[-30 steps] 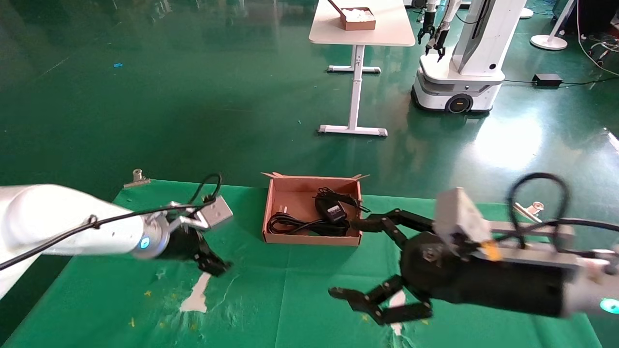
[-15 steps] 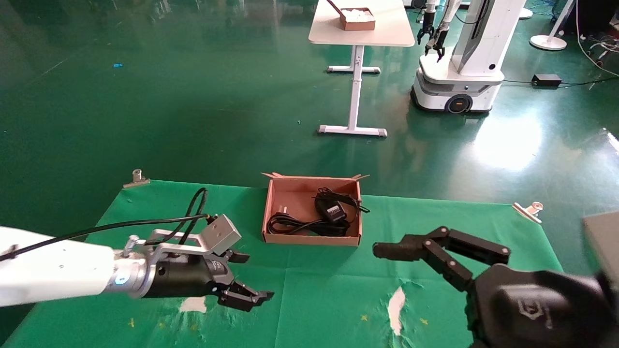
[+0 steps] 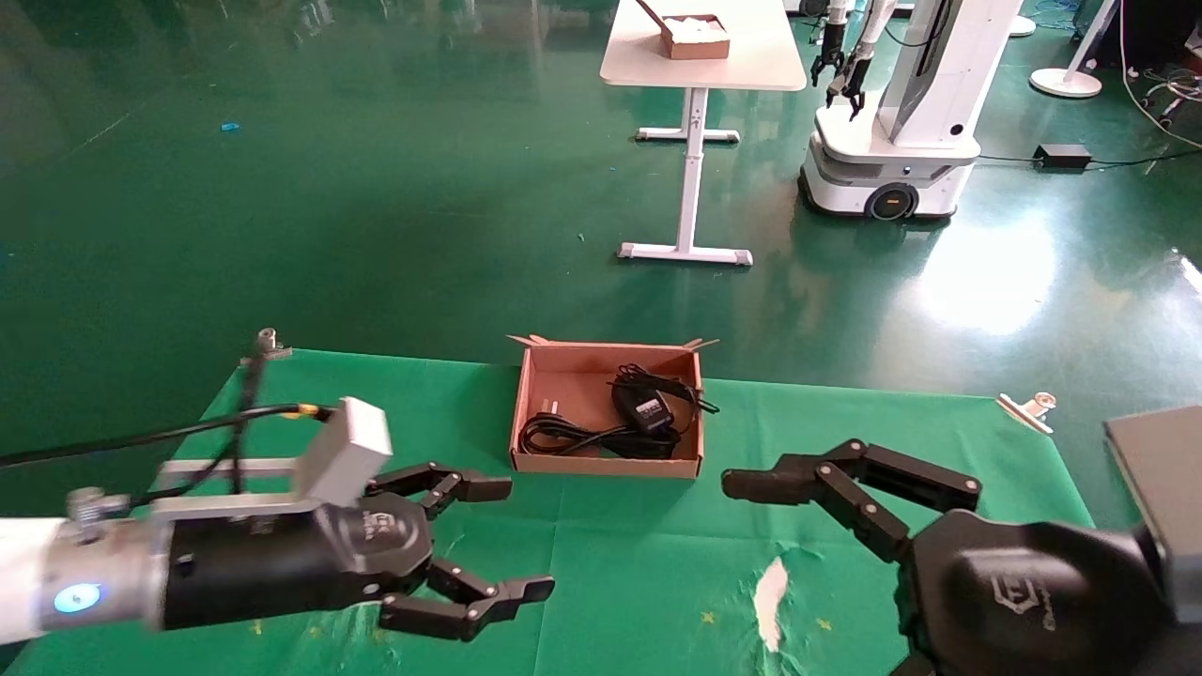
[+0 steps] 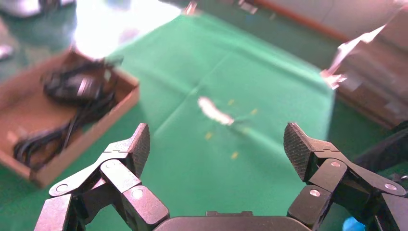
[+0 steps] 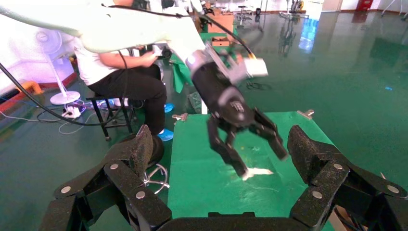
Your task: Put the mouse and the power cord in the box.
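The brown box (image 3: pixel 526 413) stands at the middle of the green table's far side. Inside it lie the black mouse (image 3: pixel 642 407), pale label showing, and the coiled power cord (image 3: pixel 577 437). The left wrist view shows the box (image 4: pixel 118 106), mouse (image 4: pixel 72 85) and cord (image 4: pixel 41 142) off to one side. My left gripper (image 3: pixel 521 538) hovers open and empty over the cloth, near-left of the box. My right gripper (image 5: pixel 220 142) is open and empty at the near right; one of its fingers (image 3: pixel 845 477) reaches toward the box's right.
A white torn patch (image 3: pixel 770 590) marks the cloth between the grippers. Metal clips (image 3: pixel 1025 410) (image 3: pixel 267 344) hold the far corners. Beyond stand a white table (image 3: pixel 742 66) with a small brown box (image 3: pixel 695 38) and another robot (image 3: pixel 892 141). A seated person (image 5: pixel 130 72) is beside the table.
My left gripper swung from pointing down to pointing right toward the table's middle and stayed open. My right gripper drew back from the box to the near right, staying open.
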Robot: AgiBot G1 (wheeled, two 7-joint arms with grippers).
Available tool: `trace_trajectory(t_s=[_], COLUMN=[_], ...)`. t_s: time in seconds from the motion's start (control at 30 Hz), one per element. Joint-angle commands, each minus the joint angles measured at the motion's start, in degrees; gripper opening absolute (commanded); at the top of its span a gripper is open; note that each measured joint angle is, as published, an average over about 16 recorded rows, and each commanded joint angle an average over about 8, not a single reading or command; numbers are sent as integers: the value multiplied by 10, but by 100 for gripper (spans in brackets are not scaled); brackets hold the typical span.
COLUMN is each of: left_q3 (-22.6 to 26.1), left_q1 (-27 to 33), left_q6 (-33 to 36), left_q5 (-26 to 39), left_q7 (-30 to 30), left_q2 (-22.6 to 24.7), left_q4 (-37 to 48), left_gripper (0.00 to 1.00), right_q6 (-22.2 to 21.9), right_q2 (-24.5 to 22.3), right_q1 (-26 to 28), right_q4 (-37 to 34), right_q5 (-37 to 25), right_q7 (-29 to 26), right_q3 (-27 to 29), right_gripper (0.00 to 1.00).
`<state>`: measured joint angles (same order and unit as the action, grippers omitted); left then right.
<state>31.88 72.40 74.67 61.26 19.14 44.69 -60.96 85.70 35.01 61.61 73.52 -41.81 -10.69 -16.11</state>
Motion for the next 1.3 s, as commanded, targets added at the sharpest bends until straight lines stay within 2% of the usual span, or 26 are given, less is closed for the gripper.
trace_trajectory(t_s=[0.03,0.33,0.53,0.67,1.3], left_q3=[-22,-121,-168,-178,-161], left_q1=[-15,-83,-115,-121,-110], left_q6=[15,84,117,124,112], left_q5=[-27,-148,-207,-219,-197], left_q7=[-12,-64,-87,-90,-84], left_q2=[-13,-74,-102,-108,-98], left_q4=[-17,-96,-134,-141,-128], left_gripper=[100,100,100,100,100], right_q6=[0,0,0,0,0], right_q2=[0,0,-1,-1,0], right_q1=[0,0,0,-1,0], right_q4=[0,0,0,0,0], right_q5=[0,0,2,2,1], right_q7=[0,0,0,0,0], right_q3=[0,0,0,0,-1], right_gripper=[100,100,100,100,100])
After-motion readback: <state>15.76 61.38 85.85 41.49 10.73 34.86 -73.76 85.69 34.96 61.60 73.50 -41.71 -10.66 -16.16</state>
